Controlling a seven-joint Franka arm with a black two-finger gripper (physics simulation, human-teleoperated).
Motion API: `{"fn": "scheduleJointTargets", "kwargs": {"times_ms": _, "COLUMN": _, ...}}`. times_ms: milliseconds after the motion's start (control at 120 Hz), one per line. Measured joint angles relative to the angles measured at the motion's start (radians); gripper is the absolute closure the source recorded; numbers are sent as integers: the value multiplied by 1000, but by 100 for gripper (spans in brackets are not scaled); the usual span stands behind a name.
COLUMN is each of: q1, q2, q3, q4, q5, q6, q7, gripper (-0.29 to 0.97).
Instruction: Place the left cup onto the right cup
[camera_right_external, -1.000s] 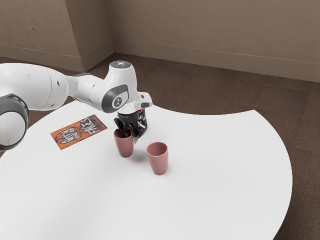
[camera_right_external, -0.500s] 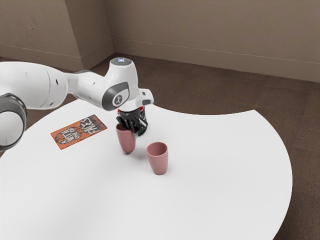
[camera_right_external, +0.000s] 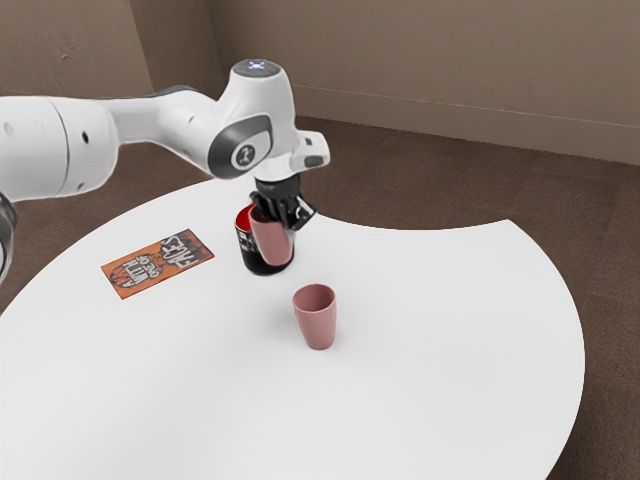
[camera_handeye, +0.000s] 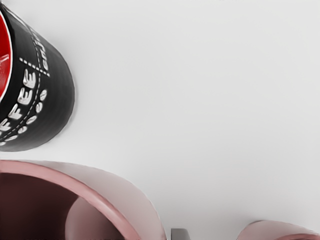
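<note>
My gripper is shut on the rim of a pink cup, which hangs in the air above the white table. The held cup looms large under my hand in the wrist view. A second pink cup stands upright on the table, below and toward the exterior view's right of the lifted one. Its rim peeks in at the wrist view's edge.
A black coffee mug with a red inside stands just behind the lifted cup; its lettered side is close to my hand. An orange printed card lies flat at the exterior view's left.
My arm has lifted the pink cup off the table and carried it up and toward the exterior view's right. The black mug behind it has come into sight. The other pink cup stayed put.
</note>
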Motion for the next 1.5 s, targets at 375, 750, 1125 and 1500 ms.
{"fn": "scheduleJointTargets", "kwargs": {"times_ms": 375, "q1": -1, "q2": -61, "q3": -117, "q4": -28, "q5": 70, "q6": -61, "q7": -109, "gripper": 78}}
{"fn": "scheduleJointTargets", "kwargs": {"times_ms": 750, "q1": -1, "q2": -123, "q3": -185, "q4": -120, "q5": 75, "q6": -70, "q7": -259, "gripper": 78}}
{"fn": "scheduleJointTargets", "kwargs": {"times_ms": 1125, "q1": 1, "q2": -129, "q3": -212, "q4": -131, "q5": 76, "q6": -71, "q7": -383, "gripper": 78}}
{"fn": "scheduleJointTargets", "kwargs": {"times_ms": 1500, "q1": 2, "q2": -97, "q3": -213, "q4": -126, "q5": 76, "q6": -69, "q7": -455, "gripper": 78}}
